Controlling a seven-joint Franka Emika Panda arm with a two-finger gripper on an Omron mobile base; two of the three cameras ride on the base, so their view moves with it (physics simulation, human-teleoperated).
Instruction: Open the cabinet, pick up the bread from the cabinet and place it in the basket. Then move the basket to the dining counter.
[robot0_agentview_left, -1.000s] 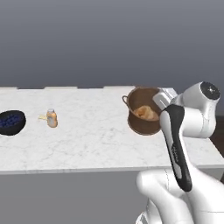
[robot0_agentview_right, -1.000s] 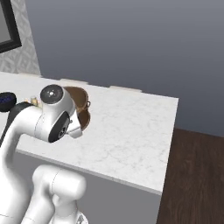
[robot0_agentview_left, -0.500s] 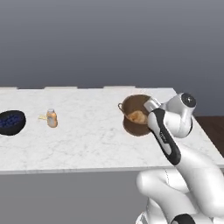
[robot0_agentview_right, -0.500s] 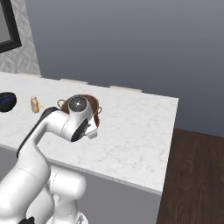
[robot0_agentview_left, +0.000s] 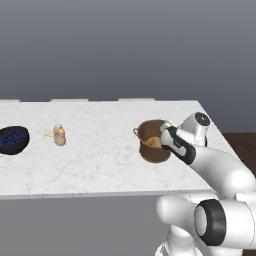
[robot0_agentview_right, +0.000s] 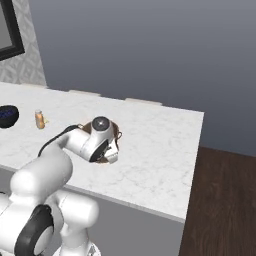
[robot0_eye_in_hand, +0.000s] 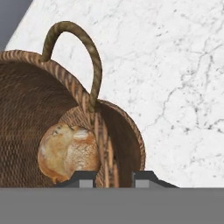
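the bread (robot0_eye_in_hand: 68, 152), a golden-brown roll, lay inside the round brown basket (robot0_eye_in_hand: 30, 100). the basket sat on the white marble dining counter (robot0_agentview_left: 100, 150). the gripper (robot0_eye_in_hand: 114, 178) was clamped on the basket's woven rim, just below one loop handle (robot0_eye_in_hand: 83, 48). well apart from the basket stood a small orange bottle (robot0_agentview_left: 59, 135), and farther off a dark bowl (robot0_agentview_left: 12, 139).

My pincer (robot0_eye_in_hand: 114, 178) straddles the rim of the basket (robot0_agentview_left: 152, 147), one tip inside, one outside; the bread (robot0_eye_in_hand: 68, 152) lies in the basket at nine o'clock of my tips; the basket sits on the dining counter (robot0_agentview_left: 100, 150); a small bottle (robot0_agentview_left: 59, 135) and a bowl (robot0_agentview_left: 12, 139) stand well apart at its nine o'clock.
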